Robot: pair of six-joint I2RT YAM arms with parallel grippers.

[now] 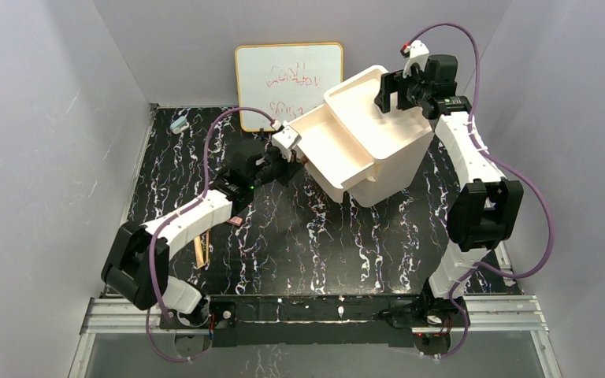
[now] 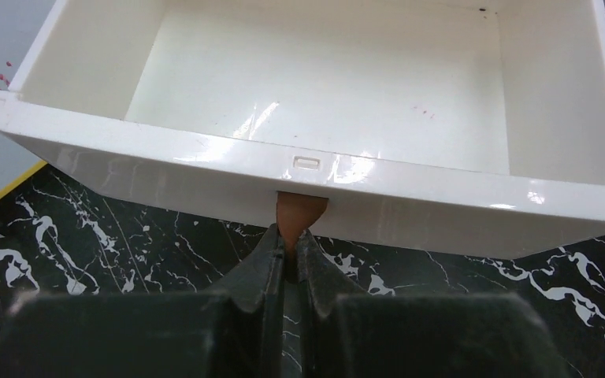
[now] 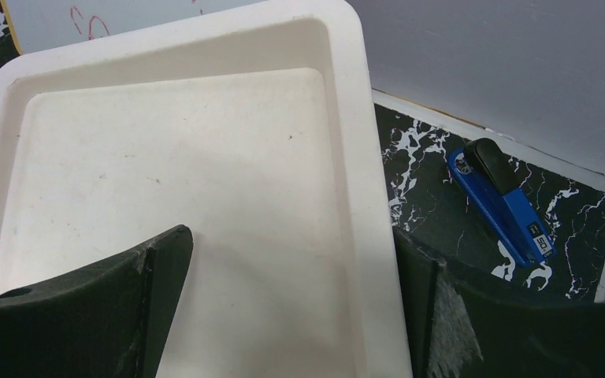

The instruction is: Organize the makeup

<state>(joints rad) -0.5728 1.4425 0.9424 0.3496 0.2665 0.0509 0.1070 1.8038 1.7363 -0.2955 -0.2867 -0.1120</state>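
Left wrist, left fingers pinching brown tab on drawer, right fingers spread wide

L arm: base at lower left of top view, elbow folded low, forearm running diag. up toward frame ctr. L gripper: jaws all but together, tips pinching a small brown piece. R arm: base at lower right, rises steeply, elbow at mid-right, wrist turned in toward upper ctr. R gripper: jaws spread wide, pointing down; fingers sit at the bottom corners of the wrist view.
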